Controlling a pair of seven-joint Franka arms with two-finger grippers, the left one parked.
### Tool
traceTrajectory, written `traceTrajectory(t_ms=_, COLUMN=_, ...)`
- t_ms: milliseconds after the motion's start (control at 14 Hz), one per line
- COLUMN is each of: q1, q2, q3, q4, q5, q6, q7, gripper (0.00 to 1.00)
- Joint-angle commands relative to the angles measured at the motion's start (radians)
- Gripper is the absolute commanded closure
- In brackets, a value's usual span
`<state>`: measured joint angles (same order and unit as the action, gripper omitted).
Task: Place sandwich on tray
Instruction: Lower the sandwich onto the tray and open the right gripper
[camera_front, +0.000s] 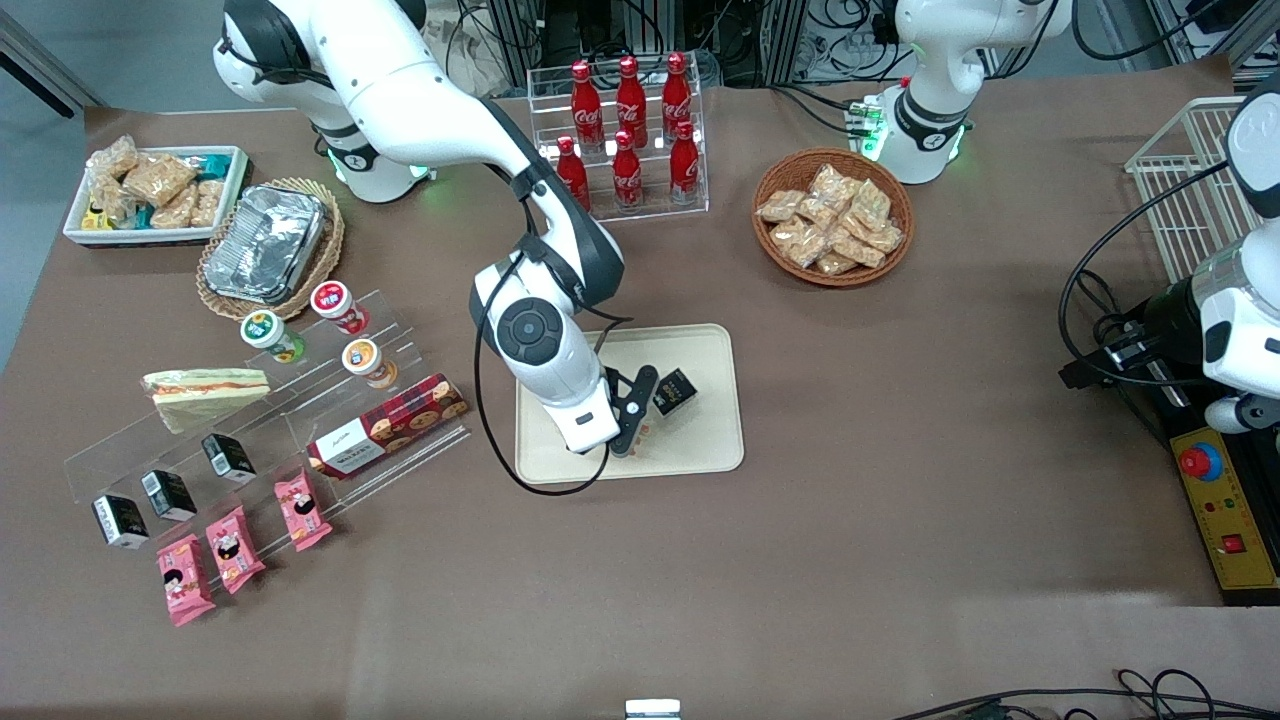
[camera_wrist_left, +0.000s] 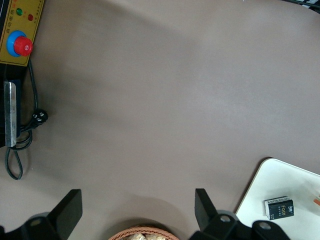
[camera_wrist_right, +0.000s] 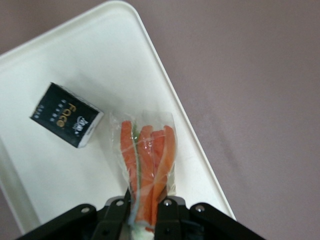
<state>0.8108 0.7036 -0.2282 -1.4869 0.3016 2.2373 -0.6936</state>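
My right gripper is low over the cream tray, at its edge nearest the front camera. In the right wrist view the gripper is shut on a clear-wrapped sandwich with orange and green filling, which points down over the tray. I cannot tell whether the sandwich touches the tray. In the front view the gripper hides this sandwich. A second, different-looking sandwich lies on the acrylic shelf toward the working arm's end of the table.
A small black box lies on the tray beside the held sandwich. The acrylic shelf holds cups, a biscuit pack and small packets. A foil container, cola bottles and a snack basket stand farther from the front camera.
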Motion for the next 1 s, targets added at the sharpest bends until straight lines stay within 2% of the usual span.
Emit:
traceTrajectory(t_ms=0, q1=0.001, q2=0.011, q3=-0.002, q4=-0.01, q5=0.028, q6=0.028, q7=-0.033, gripper=0.72)
traceTrajectory(t_ms=71, q1=0.001, q2=0.017, q3=-0.002, q4=-0.009, q5=0.033, q6=0.031, q7=-0.033, gripper=0.57)
traceTrajectory(t_ms=143, q1=-0.001, q2=0.02, q3=-0.002, q4=-0.009, q5=0.034, q6=0.034, q7=-0.033, gripper=0.18)
traceTrajectory(t_ms=214, q1=-0.004, q2=0.02, q3=0.0, q4=-0.009, q5=0.042, q6=0.042, q7=-0.03, gripper=0.0)
traceTrajectory(t_ms=571, q1=-0.015, q2=-0.062, q3=-0.002, q4=-0.009, q5=0.057, q6=0.012, q7=0.026, gripper=0.0)
traceTrajectory(t_ms=786, q1=-0.077, q2=-0.185, q3=-0.013, q4=-0.006, q5=0.051, q6=-0.151, q7=0.239, gripper=0.0)
traceTrajectory(t_ms=929, q1=-0.143, q2=-0.251, q3=-0.055, q4=0.002, q5=0.056, q6=-0.244, q7=0.263, gripper=0.0)
